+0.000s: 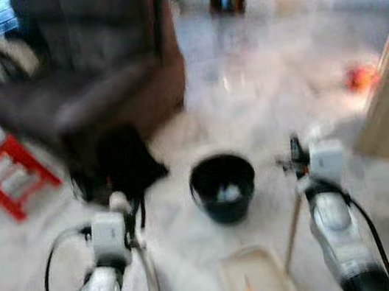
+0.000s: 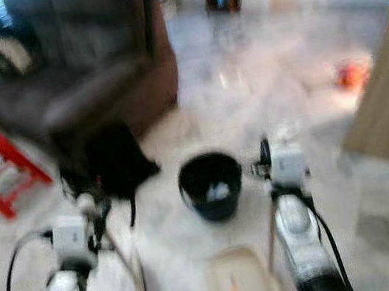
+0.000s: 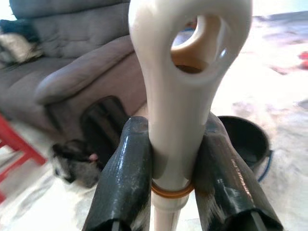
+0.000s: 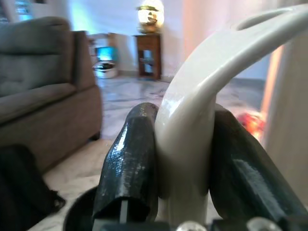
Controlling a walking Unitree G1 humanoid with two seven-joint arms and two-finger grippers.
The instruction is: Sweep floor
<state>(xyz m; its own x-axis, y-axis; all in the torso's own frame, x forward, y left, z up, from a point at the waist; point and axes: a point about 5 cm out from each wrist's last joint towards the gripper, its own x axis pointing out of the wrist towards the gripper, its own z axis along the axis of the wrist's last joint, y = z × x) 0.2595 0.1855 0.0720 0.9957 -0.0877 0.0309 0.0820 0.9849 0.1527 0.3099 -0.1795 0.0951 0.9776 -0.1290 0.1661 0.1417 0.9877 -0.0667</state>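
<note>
Left wrist view: our left gripper (image 3: 179, 187) clamps cream plastic broom handle (image 3: 180, 96); right gripper (image 4: 185, 178) clamps cream curved dustpan handle (image 4: 202, 110). Black round bucket (image 1: 223, 185) between arms.

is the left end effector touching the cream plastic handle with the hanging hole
Touching. The left wrist view shows both black fingers of the left end effector pressed against the cream plastic handle.

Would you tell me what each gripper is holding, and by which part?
Left gripper: cream broom handle, just below its hanging-hole end. Right gripper: cream dustpan handle, at its curved grip.
</note>
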